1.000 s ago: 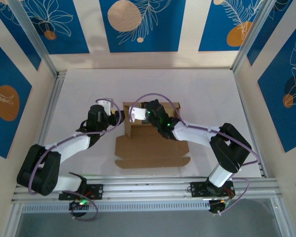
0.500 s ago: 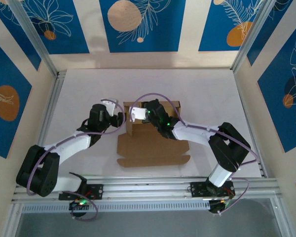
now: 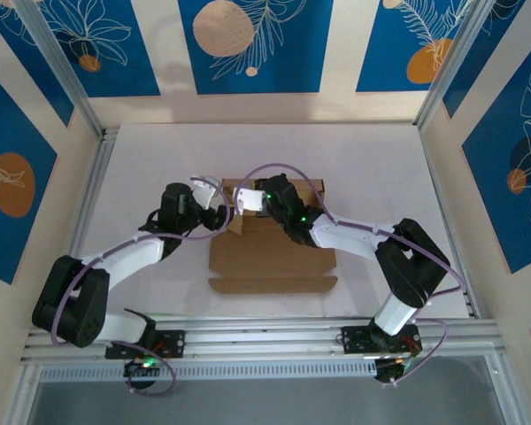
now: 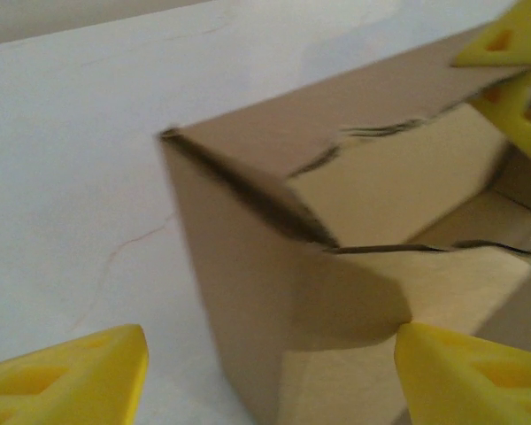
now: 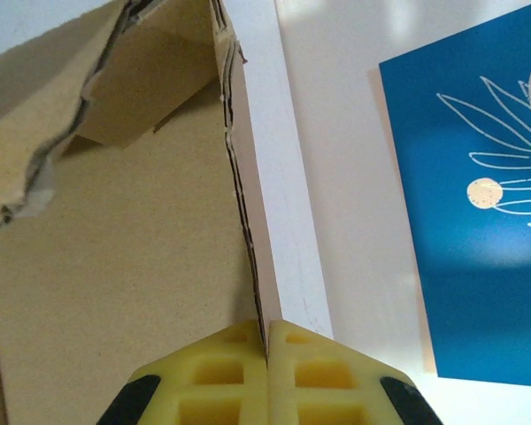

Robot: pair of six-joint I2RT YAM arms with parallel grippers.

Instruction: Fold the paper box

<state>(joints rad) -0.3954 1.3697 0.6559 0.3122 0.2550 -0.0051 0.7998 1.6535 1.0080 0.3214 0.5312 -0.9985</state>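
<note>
The white desk (image 3: 380,159) carries everything, and the paper box (image 3: 274,261) lies near its middle, a little toward the near edge. The box is plain brown corrugated cardboard, partly formed: a broad flat panel with small tabs at its near corners rests on the desk toward the arms' bases, while the walls at the far end of the box stand up.

The left arm (image 3: 128,252) reaches in from the near left corner and the right arm (image 3: 363,239) from the near right corner, and both meet at the left side of the raised far end of the box.

In the left wrist view the upright corner of the box (image 4: 248,292) stands between the yellow fingers of the left gripper (image 4: 265,381). Its jaws are spread wide with one finger outside over the bare desk and the other inside, touching an inner flap (nothing is pinched between them). From above, the left gripper (image 3: 228,217) sits at the box's left wall.

The right gripper (image 3: 246,202) comes over the box from the right. In its own wrist view the right gripper (image 5: 267,354) has its fingers pressed together on the thin top edge of an upright cardboard wall (image 5: 115,266), whose torn-looking flap folds inward at the top left. Its yellow tips also appear at the upper right of the left wrist view (image 4: 513,80)
</note>
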